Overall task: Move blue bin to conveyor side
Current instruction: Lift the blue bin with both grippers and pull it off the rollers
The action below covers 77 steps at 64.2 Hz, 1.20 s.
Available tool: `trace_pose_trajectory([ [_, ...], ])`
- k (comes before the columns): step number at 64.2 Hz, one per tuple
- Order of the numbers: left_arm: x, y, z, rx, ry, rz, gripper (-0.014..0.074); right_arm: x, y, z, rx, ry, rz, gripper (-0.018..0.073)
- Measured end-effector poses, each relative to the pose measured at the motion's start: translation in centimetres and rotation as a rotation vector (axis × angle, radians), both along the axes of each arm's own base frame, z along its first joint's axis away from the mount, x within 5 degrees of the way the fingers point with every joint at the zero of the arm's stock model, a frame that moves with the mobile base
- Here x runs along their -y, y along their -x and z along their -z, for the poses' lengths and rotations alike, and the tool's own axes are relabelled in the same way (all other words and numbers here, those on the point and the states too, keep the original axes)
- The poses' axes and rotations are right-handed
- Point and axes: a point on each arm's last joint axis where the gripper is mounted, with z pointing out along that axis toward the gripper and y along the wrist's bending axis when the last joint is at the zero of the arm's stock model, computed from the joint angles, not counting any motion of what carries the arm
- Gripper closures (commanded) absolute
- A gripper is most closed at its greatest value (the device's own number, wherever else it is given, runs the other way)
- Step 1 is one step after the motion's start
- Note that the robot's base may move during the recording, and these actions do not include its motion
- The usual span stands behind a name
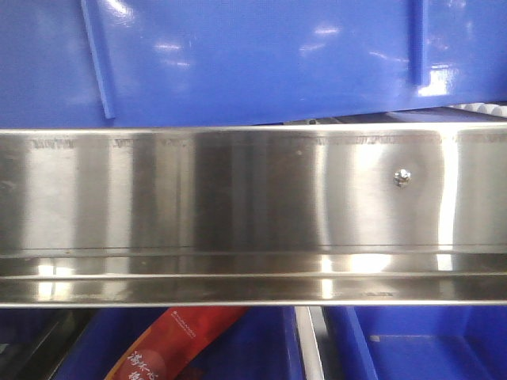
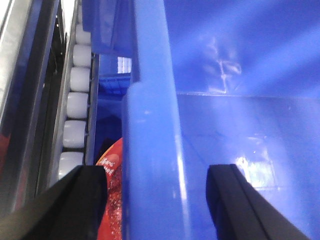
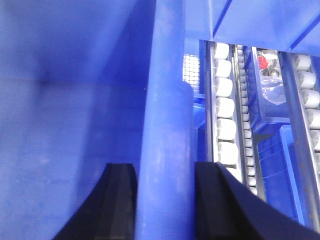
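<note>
The blue bin [image 1: 253, 55] was seen filling the top of the front view, its glossy ribbed wall slightly tilted, and a steel rail [image 1: 238, 206] with a single screw [image 1: 402, 177] was stretched across just below it. Under the bin and the rail, further blue crates [image 1: 420, 348] and a red packet [image 1: 170, 344] were partly shown. In the left wrist view the bin's thick rim was straddled by the left fingers [image 2: 80, 205], one outside the wall and one inside. They were spread wider than the rim, and a gap was left on each side of it. A row of white rollers [image 2: 75, 105] was seen just outside that wall. In the right wrist view the opposite rim of the bin was pinched by the right fingers [image 3: 117, 205], which were drawn in close against both faces of the wall. Outside that wall a second roller track [image 3: 222, 107] was visible, and beyond it a clear plastic bag [image 3: 275, 87] was lodged in another crate. The inside of the bin was shown as bare blue plastic in both wrist views.
</note>
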Motion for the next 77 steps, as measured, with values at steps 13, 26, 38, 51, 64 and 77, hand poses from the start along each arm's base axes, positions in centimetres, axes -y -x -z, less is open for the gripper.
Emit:
trace_pose_trajectory([
  [13,0.0,0.0,0.0,-0.004,0.002,0.001,0.0323,0.0,0.0,-0.1,0.003,-0.001,0.000,0.0648],
  [26,0.0,0.0,0.0,-0.007,0.002,0.002,0.0417,0.0,0.0,-0.1,0.005,-0.001,0.000,0.0648],
  [38,0.0,0.1,0.0,-0.011,0.000,0.003,0.0623,0.0,0.0,-0.1,0.005,-0.002,0.001,0.0648],
  [51,0.0,0.1,-0.1,-0.012,0.000,0.004,0.0605,0.0,0.0,-0.1,0.004,-0.007,0.007,0.0648],
  [64,0.0,0.3,-0.5,-0.039,-0.007,0.015,0.0615,0.1,0.6,-0.5,0.008,-0.019,0.017,0.0648],
  [77,0.6,0.9,-2.4,-0.059,-0.045,0.049,0.0615,0.7,2.7,-1.9,-0.003,-0.045,0.055,0.0648],
])
